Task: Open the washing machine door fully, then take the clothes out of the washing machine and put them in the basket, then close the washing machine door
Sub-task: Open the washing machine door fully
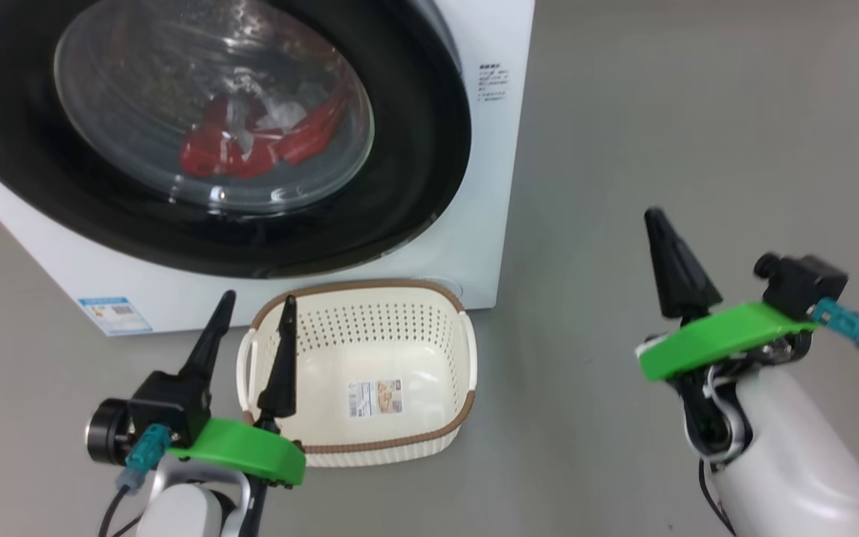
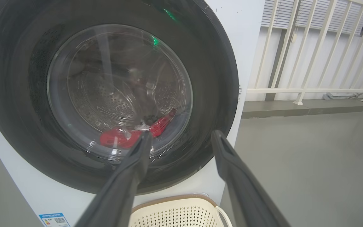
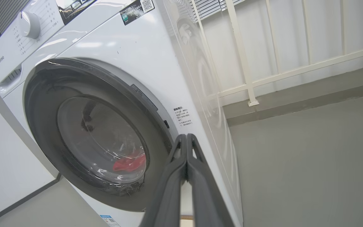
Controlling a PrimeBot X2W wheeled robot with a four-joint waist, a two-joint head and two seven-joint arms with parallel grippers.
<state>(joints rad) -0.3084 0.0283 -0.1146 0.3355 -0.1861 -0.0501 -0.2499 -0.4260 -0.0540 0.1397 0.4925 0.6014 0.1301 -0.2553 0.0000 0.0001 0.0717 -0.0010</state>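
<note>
Right gripper (image 1: 655,218): at 4 o'clock in your head view, its fingers pressed together into one dark spike that pinches nothing and points to 12.
Left gripper (image 1: 259,297): at 7 o'clock, fingers spread and pointing to 12, with nothing between them.
Right wrist view gives you: the dial (image 3: 30,24) at 11 o'clock and the washing machine (image 3: 121,47) seen from its corner, with a white railing (image 3: 241,47) at 1 o'clock.
Left wrist view gives you: the drum holes (image 2: 118,107) through the glass.
Door (image 1: 429,149): slightly ajar, facing you, at 11 o'clock in the head view.
Clothes (image 1: 250,145): red and white, heaped in the drum at 6 o'clock of the glass bowl.
Basket (image 1: 370,287): on the floor (image 1: 698,112) at 6 o'clock and close against the machine; whether they touch, you cannot tell. Its mouth faces up and its long axis runs 9 to 3. Inside it is a sticker (image 1: 375,397) on the bottom.
</note>
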